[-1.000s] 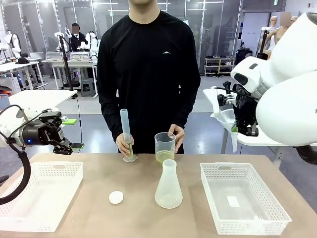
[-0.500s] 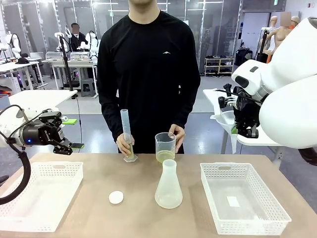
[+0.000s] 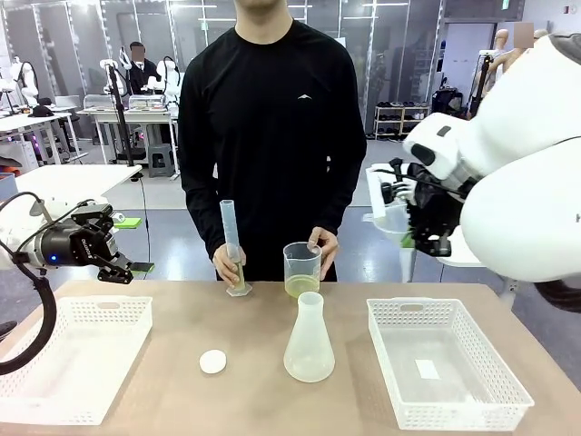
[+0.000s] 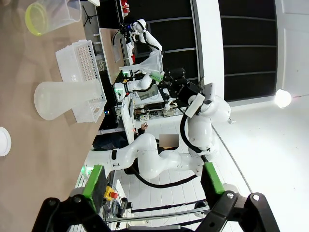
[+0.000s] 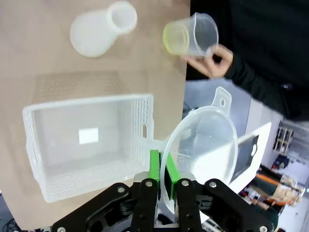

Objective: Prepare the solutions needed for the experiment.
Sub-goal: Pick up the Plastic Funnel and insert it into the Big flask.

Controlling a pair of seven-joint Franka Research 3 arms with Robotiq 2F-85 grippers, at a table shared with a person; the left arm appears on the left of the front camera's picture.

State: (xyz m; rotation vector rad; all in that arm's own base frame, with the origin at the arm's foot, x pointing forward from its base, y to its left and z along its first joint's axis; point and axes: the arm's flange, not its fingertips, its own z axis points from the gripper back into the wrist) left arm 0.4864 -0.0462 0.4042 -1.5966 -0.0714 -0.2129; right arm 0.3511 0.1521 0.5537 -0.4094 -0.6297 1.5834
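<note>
The solutions show as pale yellow-green liquid in a clear beaker (image 3: pixel 302 270) and at the foot of a tall graduated cylinder (image 3: pixel 232 247). The person's hands hold both at the far table edge. An empty frosted flask (image 3: pixel 309 341) stands mid-table. My right gripper (image 3: pixel 406 218) hangs high at the right, shut on the rim of a clear plastic funnel (image 3: pixel 386 211). In the right wrist view the gripper (image 5: pixel 162 176) pinches the funnel (image 5: pixel 203 145) beside the right basket. My left gripper (image 3: pixel 116 265) hovers open at the left, its fingers (image 4: pixel 94 181) spread with nothing between them.
A white mesh basket (image 3: pixel 77 359) sits at the left, another (image 3: pixel 454 400) at the right. A small white round disc (image 3: pixel 212 361) lies left of the flask. The person stands at the far side, behind the beaker and cylinder.
My right arm has shifted slightly left, carrying the funnel. The left arm, the person's hands and the labware have stayed put.
</note>
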